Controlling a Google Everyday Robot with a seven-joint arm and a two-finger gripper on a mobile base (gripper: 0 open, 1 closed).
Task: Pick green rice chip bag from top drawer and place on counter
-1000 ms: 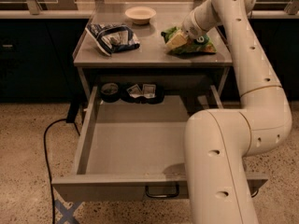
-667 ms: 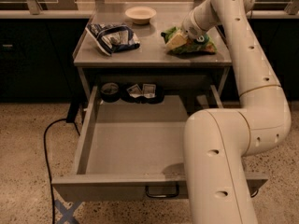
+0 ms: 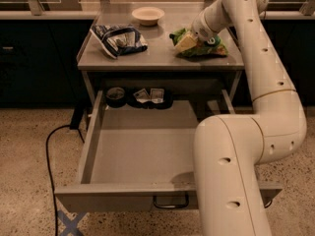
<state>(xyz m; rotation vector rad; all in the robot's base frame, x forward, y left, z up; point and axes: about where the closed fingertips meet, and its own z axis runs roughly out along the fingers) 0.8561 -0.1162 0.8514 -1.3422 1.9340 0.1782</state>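
Observation:
The green rice chip bag lies on the right side of the counter. My gripper is low over the bag's left end, touching it, with the white arm reaching over from the right. The top drawer stands pulled out below the counter, with a loop handle on its front. The drawer's right part is hidden behind my arm.
A dark blue-and-white bag lies on the counter's left side and a small pale bowl at its back. Dark items sit at the drawer's back. A black cable runs on the floor at left.

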